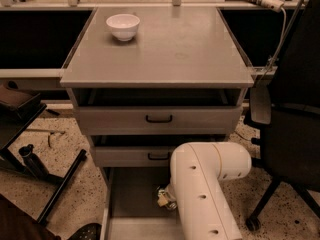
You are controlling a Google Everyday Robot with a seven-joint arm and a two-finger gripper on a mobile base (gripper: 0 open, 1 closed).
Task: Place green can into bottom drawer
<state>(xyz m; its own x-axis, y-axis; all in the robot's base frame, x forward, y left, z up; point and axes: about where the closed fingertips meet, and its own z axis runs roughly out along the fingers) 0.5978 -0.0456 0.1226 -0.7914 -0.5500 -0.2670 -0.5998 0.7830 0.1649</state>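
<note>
Pincer (165,199): low inside the pulled-out bottom drawer (131,196), mostly hidden behind white arm (205,194); grip cannot be told. Green can hidden from sight. White bowl (123,26) on desk (170,49) above the drawer.

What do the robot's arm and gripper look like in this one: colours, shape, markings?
The arm is a thick, rounded cream-white shell: tube-like segments meeting at a domed elbow, with a thin seam line and small dark holes along its side. No cables show. The gripper, over the grey metal bottom drawer, is mostly hidden behind the arm; only a small pale yellowish bit shows.
</note>
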